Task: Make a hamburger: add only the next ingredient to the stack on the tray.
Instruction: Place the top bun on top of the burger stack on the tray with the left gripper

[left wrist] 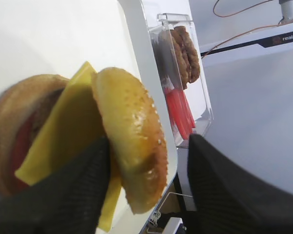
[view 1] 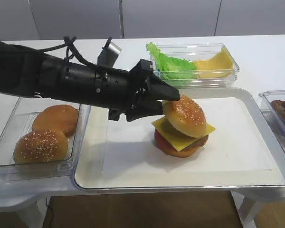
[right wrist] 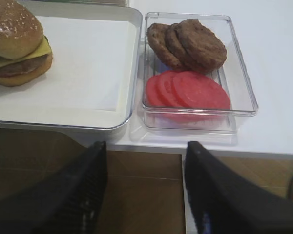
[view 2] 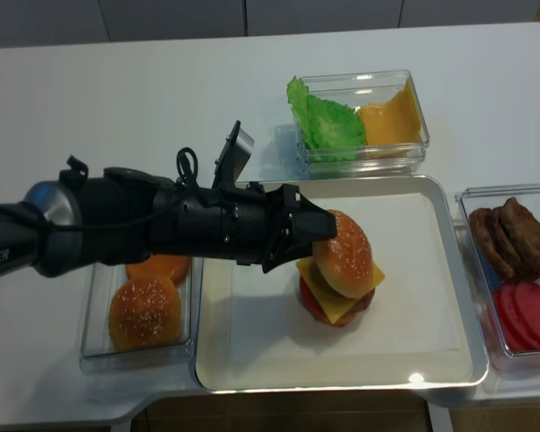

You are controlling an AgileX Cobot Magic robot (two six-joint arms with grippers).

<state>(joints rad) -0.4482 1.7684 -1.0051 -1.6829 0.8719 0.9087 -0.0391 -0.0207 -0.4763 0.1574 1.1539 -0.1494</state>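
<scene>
The sesame bun top (view 1: 184,115) is seen tilted on the cheese-topped stack (view 1: 181,141), flanked by the spread left claw (view 1: 165,100); right claw (right wrist: 145,187) held apart.

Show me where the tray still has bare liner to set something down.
Bare liner lies on the tray right of the hamburger and along the front rim. Crowded: the left gripper at the sesame bun top.

Golden sesame-speckled bun top (view 1: 184,115), yellow cheese (view 1: 180,135)
</scene>
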